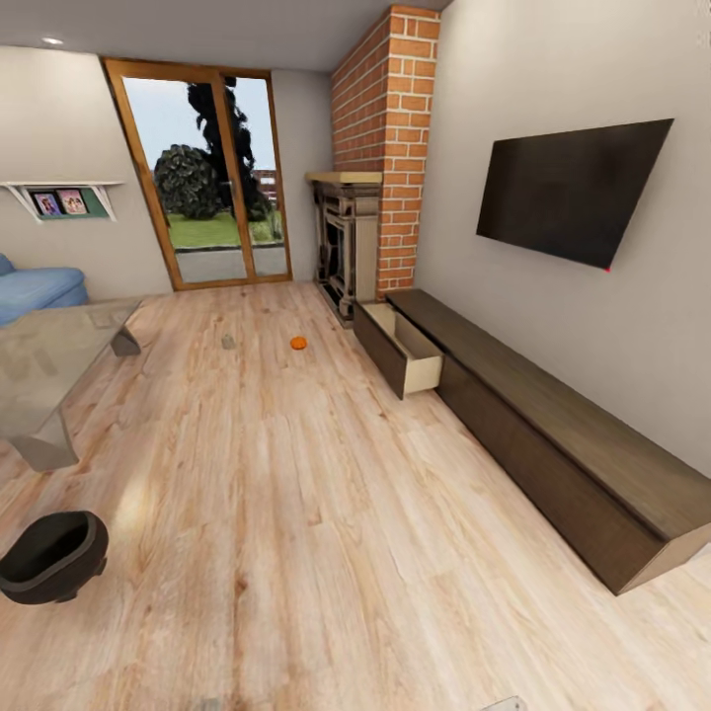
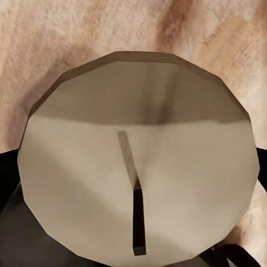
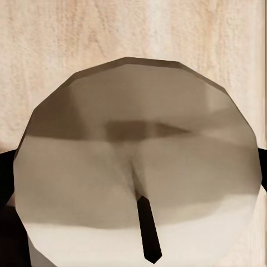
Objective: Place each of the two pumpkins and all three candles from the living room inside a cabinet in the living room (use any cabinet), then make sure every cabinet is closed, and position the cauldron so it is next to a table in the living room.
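Each gripper clamped on a candle (image 2: 139,167); risk: dropping one short of the open cabinet (image 1: 400,348) drawer beside the fireplace (image 1: 348,242).

Little of the robot's own body is on show. In the left wrist view, the left gripper's fingers (image 2: 11,225) appear as matte black to charcoal masses, smooth and unmarked, with a thin black strut crossing one corner. In the right wrist view, the right gripper's fingers (image 3: 4,186) are plain black slivers at both side edges, no screws or lettering discernible. In the head view, two small pale grey body parts (image 1: 509,703) edge into the bottom, too small to identify.
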{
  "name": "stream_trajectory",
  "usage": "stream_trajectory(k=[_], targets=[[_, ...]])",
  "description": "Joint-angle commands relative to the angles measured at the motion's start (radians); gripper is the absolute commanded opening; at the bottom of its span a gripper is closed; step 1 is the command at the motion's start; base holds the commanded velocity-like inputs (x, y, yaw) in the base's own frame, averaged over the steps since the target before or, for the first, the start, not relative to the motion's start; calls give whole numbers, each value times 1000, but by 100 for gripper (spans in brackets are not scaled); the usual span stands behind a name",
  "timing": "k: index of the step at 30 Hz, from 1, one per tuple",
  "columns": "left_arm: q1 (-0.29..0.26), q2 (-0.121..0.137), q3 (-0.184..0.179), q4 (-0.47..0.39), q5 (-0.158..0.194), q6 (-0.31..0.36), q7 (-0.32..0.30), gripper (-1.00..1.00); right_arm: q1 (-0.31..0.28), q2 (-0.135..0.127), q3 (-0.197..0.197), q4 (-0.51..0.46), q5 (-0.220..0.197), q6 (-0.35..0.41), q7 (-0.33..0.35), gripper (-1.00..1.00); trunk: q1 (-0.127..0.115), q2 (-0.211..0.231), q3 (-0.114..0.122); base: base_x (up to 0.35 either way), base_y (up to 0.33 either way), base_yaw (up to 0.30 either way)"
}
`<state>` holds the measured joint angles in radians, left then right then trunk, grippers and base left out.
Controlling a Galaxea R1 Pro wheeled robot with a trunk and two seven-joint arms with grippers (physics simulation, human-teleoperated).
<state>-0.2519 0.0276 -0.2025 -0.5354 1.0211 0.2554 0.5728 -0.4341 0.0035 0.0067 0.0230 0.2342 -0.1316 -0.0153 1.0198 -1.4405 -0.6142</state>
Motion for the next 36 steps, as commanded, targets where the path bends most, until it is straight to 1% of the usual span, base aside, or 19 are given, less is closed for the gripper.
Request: stream_trajectory(k=[1,5,8,22,28,31,36], targets=[[0,0,0,0,-1,1,0,-100,0,0,0,0,-4,0,2,-100,0,0,0,2,-87,1],[0,0,0,0,-1,1,0,-100,0,1,0,-1,-7,-1,2,-100,0,0,0,1,-87,0],[0,0,0,0,-1,1,0,-100,0,1,1,0,-7,-2,1,-100,0,0,0,0,-84,150],[0,1,2,0,-1,1,1,-100,0,1,1,0,-7,-2,2,-100,0,0,0,10,-59,278],[0,2,2,0,-1,1,-2,-100,0,1,1,0,-7,-2,1,-100,0,0,0,254,-1,286],[0,3,2,0,-1,1,-20,-100,0,1,1,0,-7,-2,1,-100,0,0,0,331,0,255],[0,5,3,1,-1,1,-31,-100,0,1,1,0,-7,-2,2,-100,0,0,0,336,0,53]])
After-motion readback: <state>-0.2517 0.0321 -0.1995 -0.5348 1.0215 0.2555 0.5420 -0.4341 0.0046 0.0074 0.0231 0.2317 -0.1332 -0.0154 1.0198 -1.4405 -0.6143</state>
